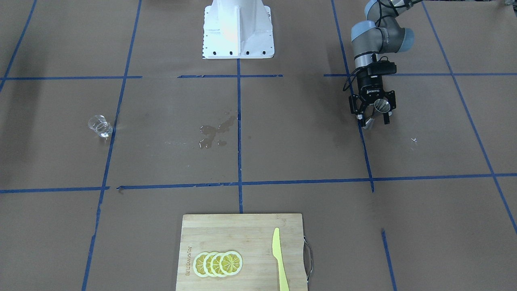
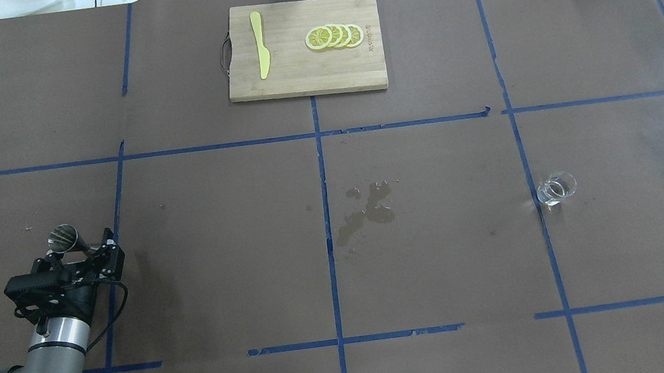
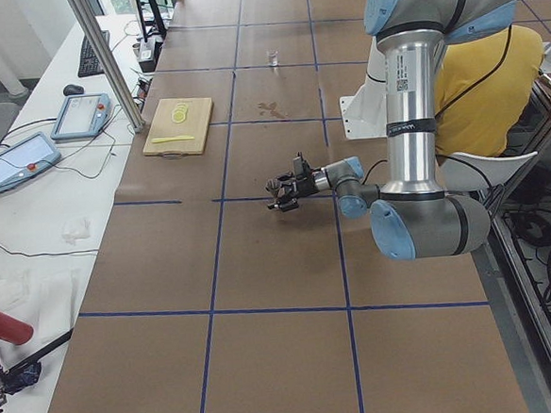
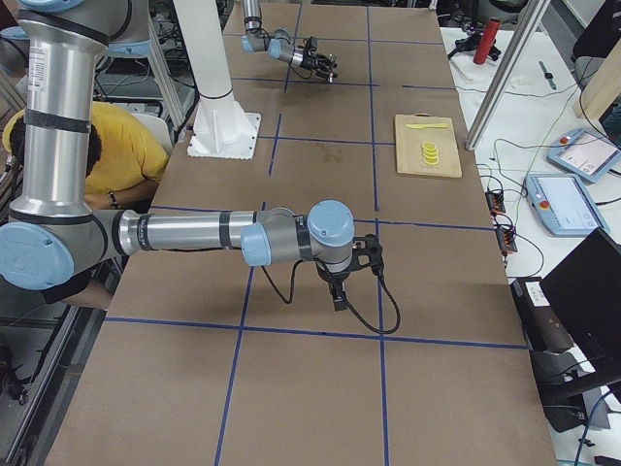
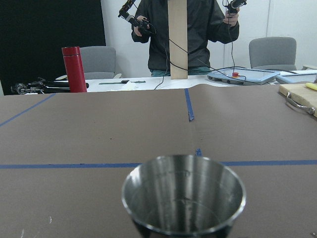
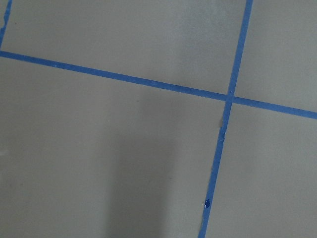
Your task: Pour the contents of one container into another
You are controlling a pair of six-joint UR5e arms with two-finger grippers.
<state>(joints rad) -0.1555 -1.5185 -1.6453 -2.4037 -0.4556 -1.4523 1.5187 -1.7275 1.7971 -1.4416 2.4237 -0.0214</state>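
Jigger [image 1: 381,106], steel, hourglass form: between the left jaws, which are still closing on it low down, about the waist as far as shows. Upper cone stands clear ahead of the jaws, mouth upward. Left wrist view looks down into the bowl; no liquid evident. Whether its foot touches the surface [image 1: 282,161] or hangs just above, cannot tell.

Glass cup [image 1: 99,126]: upright, alone, well apart from the left jaws, beyond a wet patch [image 1: 214,135] lying between the two. Nothing grips it. Contents too clear to judge.

Right jaws: seen only in the side view, at the end of the right arm [image 4: 194,233], well above the surface. Apart or together, cannot tell. Right wrist view gives bare surface and blue tape [image 6: 230,99] only, no cup, so these jaws are judged not at the cup.

Judgement: receiver not yet gripped, source not yet picked up, pour not begun. Next move calls for the left jaws to close on the jigger, then for the right jaws to reach the cup, close across its wall clear of the lip, and lift it level. The lip then goes just above and beside the jigger mouth. Mouth is narrow, so tip slowly with the left jaws holding the jigger level. Wet patch suggests spilling is a live risk.
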